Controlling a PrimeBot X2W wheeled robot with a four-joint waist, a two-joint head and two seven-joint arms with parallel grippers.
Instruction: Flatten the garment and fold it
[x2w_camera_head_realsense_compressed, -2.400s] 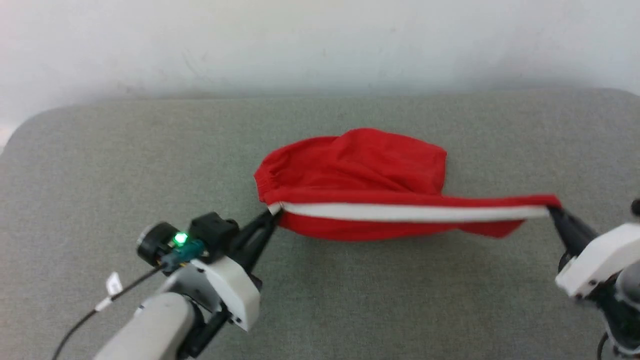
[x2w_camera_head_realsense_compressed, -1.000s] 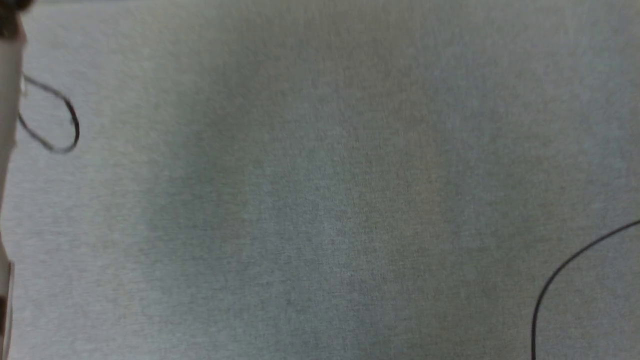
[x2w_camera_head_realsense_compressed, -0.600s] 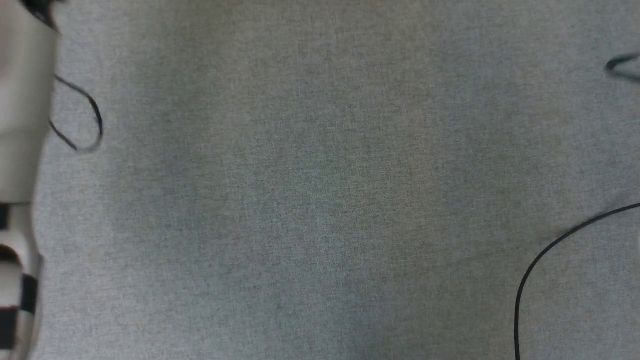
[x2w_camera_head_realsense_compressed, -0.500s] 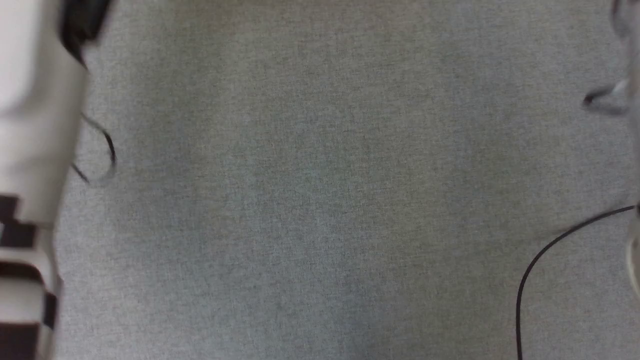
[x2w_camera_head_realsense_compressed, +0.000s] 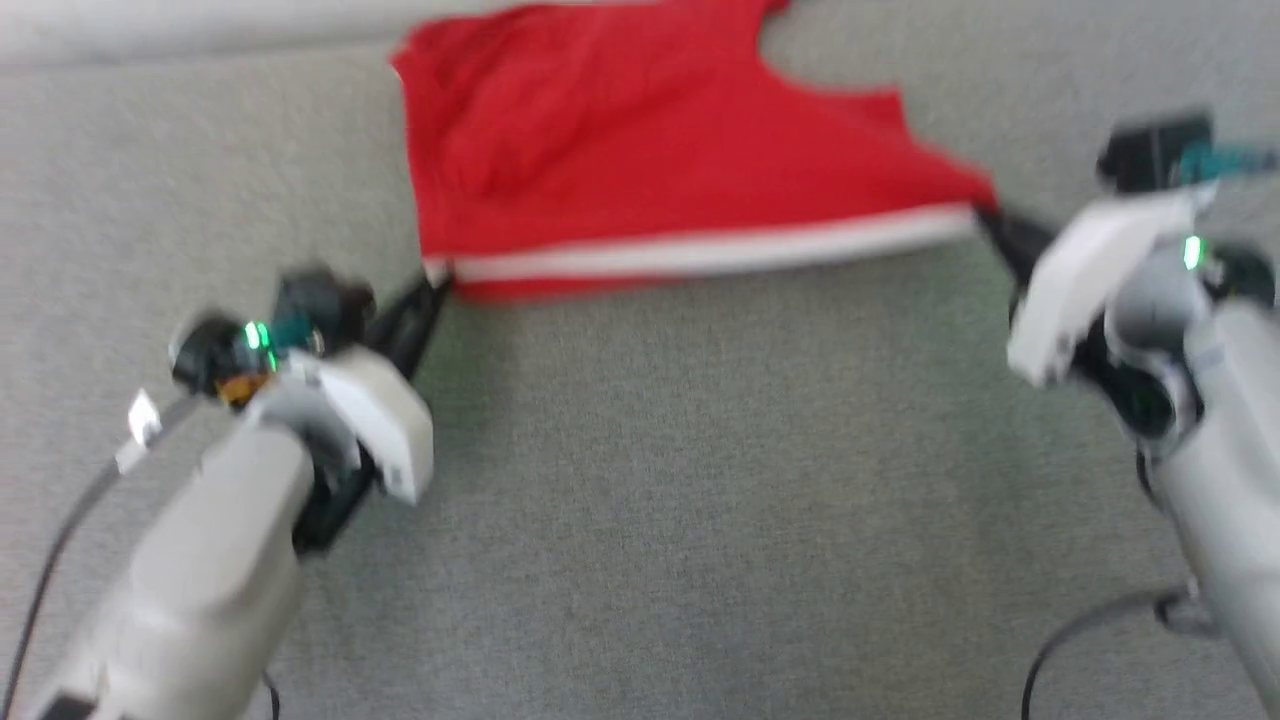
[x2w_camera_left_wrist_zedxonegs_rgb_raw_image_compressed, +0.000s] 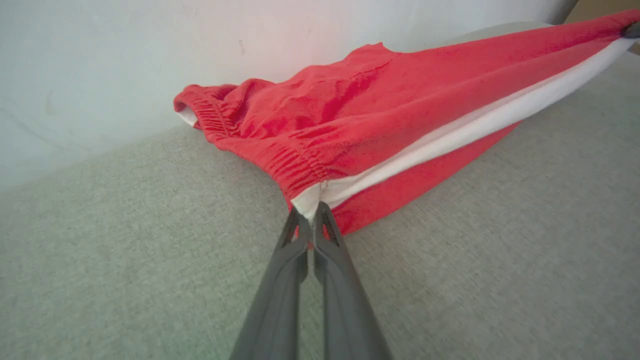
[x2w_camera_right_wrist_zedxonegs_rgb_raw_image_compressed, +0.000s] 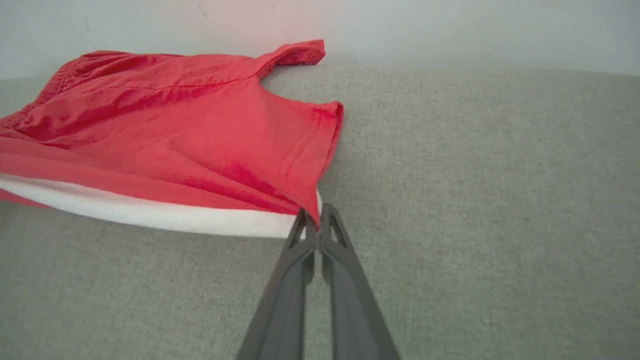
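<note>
Red garment (x2w_camera_head_realsense_compressed: 650, 150) is being held taut: my left jaws clamping its waistband (x2w_camera_left_wrist_zedxonegs_rgb_raw_image_compressed: 295, 165) at 9 o'clock, right jaws its hem (x2w_camera_right_wrist_zedxonegs_rgb_raw_image_compressed: 310, 145) at 3 o'clock; I am aiming for even tension.

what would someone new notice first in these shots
The bright red shorts at the far side of the grey cloth surface, stretched taut along their white stripe. The left claw is shut on the waistband end and the right claw on the hem end.
</note>
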